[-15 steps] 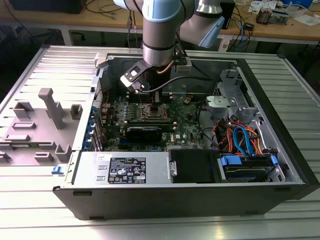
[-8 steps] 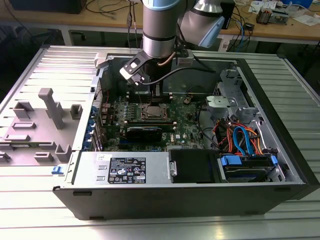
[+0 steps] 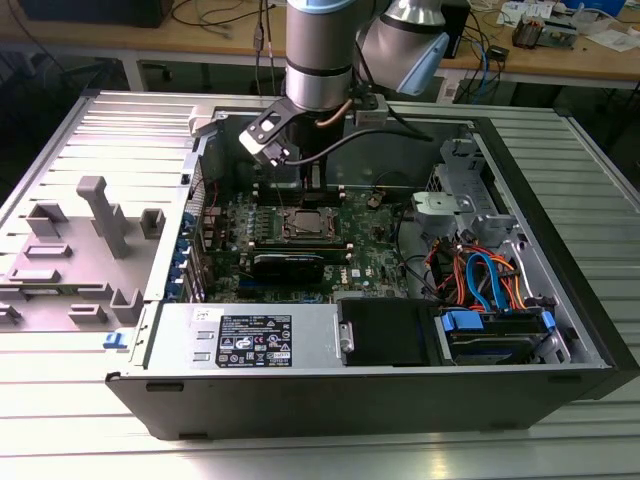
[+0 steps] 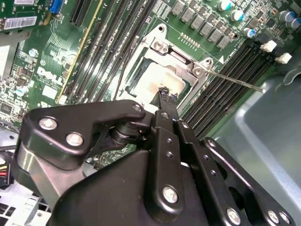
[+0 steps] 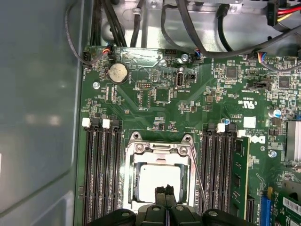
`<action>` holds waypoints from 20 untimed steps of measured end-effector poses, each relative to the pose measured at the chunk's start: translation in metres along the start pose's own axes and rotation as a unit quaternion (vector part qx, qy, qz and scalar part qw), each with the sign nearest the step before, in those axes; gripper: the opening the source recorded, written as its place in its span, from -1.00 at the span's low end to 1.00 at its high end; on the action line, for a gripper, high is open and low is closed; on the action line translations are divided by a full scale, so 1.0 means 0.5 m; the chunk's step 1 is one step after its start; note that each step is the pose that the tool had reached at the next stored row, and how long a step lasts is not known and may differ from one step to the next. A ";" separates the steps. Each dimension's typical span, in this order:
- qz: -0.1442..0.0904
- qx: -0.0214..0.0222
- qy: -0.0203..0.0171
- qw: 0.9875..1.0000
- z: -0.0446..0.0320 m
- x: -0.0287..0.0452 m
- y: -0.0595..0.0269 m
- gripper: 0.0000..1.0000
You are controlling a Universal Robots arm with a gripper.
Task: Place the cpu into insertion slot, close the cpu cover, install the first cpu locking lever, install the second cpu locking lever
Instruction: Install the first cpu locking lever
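My jaws are pinched shut on nothing just above the small silver-topped square cpu, seated in the dark silver-framed insertion slot mid green circuit board, with the thin windowed silver cpu cover seemingly down and a thin wire locking lever apparently unlatched.

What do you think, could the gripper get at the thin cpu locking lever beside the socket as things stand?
Probably yes. The gripper hangs over the cpu, right beside the locking lever, which juts out over the memory slots. No cable or card crosses between them, so the way looks free.
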State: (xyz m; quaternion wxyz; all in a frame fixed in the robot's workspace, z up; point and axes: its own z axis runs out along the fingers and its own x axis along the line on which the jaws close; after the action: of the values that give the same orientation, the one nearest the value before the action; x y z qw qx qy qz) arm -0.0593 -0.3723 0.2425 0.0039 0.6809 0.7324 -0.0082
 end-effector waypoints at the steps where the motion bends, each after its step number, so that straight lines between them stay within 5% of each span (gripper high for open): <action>1: -0.006 0.000 0.000 1.000 0.000 0.000 0.000 -0.79; 6: -0.063 -0.001 0.000 0.998 0.000 0.000 0.000 -0.79; 10: -0.120 -0.002 -0.001 0.993 0.000 0.000 0.000 -0.79; 12: -0.151 -0.003 -0.001 0.989 0.000 0.000 0.000 -0.79; 20: -0.207 -0.003 -0.001 0.978 0.000 0.000 0.000 -0.79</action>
State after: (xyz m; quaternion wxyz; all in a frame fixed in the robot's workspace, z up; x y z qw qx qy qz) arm -0.0594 -0.3723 0.2425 0.0055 0.5149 0.8572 -0.0072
